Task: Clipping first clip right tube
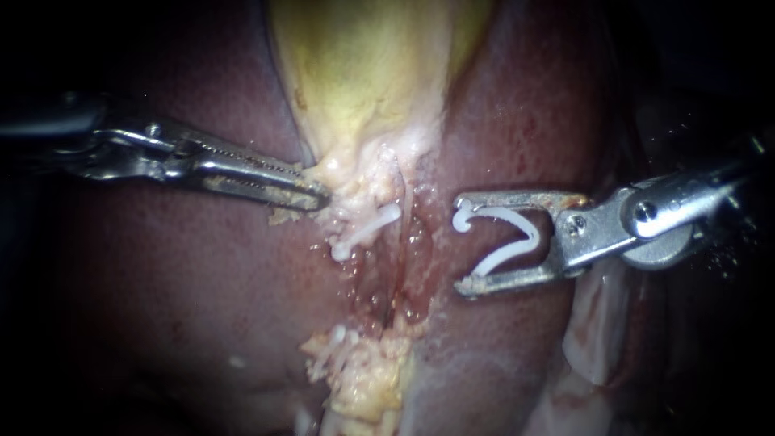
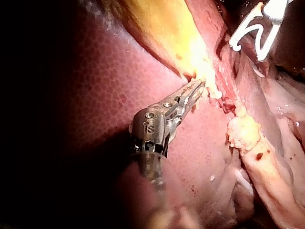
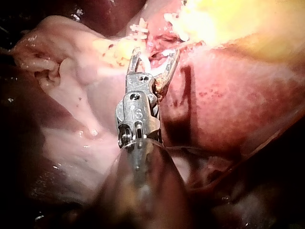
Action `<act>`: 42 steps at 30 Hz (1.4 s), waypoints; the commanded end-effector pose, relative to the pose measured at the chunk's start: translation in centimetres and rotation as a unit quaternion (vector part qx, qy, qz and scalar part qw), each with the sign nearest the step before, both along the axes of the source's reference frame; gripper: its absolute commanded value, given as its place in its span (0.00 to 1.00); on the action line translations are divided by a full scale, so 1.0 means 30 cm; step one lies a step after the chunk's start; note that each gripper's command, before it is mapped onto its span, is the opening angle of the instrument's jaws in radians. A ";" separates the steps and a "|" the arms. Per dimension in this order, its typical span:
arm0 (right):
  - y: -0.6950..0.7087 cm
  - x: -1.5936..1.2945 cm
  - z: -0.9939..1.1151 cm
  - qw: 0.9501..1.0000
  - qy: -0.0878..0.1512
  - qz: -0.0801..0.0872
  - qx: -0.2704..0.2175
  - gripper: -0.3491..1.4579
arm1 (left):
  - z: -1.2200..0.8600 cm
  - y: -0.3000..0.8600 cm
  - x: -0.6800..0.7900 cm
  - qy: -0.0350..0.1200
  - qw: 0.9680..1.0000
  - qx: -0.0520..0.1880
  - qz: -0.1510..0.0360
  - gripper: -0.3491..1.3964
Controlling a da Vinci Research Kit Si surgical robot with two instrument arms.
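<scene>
Right instrument: jaws are spread wide, open white clip is held between them, just beside the raw bed | left instrument: jaws are clamped on gallbladder lower edge | closed clip is seen between both instruments.

The white clip gapes open in a V, below and right of the gallbladder. The right tube, a thin pale strand, runs just beneath the gallbladder, apart from the clip.
</scene>
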State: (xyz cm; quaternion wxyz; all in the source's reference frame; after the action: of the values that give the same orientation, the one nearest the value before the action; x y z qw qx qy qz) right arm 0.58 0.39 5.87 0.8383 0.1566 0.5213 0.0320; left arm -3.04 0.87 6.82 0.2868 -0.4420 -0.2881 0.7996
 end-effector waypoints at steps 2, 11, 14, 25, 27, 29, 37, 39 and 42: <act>0.0000 -0.0001 0.0000 1.000 0.000 0.000 0.000 0.46 | -0.0004 0.0000 0.0006 0.000 1.000 0.000 0.000 0.00; 0.0000 -0.0004 0.0000 1.000 0.000 0.000 0.000 0.46 | -0.0110 0.0047 0.0097 0.006 1.000 -0.002 -0.013 0.00; -0.0001 -0.0004 -0.0001 1.000 0.000 0.000 0.000 0.46 | -0.0175 0.0071 0.0137 0.003 1.000 -0.001 -0.021 0.00; -0.0002 -0.0005 -0.0002 1.000 0.000 -0.001 0.000 0.46 | -0.0354 0.0112 0.0198 -0.011 0.999 0.008 -0.049 0.00; -0.0002 -0.0005 -0.0002 1.000 0.001 -0.002 0.001 0.47 | -0.0355 0.0110 0.0203 -0.011 0.999 0.007 -0.049 0.00; -0.0003 -0.0003 -0.0003 1.000 0.002 -0.003 0.001 0.47 | -0.0356 0.0109 0.0211 -0.011 0.999 0.007 -0.050 0.00; -0.0015 0.0032 0.0001 1.000 0.000 0.003 0.030 0.47 | -0.0360 0.0109 0.0229 -0.009 0.999 0.007 -0.053 0.00; -0.0026 0.0047 0.0015 0.999 0.000 0.004 0.041 0.47 | -0.0359 0.0109 0.0229 -0.009 0.999 0.007 -0.053 0.00; -0.0046 0.0070 0.0044 0.998 0.000 0.006 0.060 0.47 | -0.0357 0.0110 0.0229 -0.009 0.999 0.007 -0.053 0.00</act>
State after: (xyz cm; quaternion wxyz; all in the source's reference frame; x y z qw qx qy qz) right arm 0.82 0.24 6.04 0.8266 0.2066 0.5184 0.0728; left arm -2.35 1.20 5.75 0.3292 -0.4618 -0.2719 0.7774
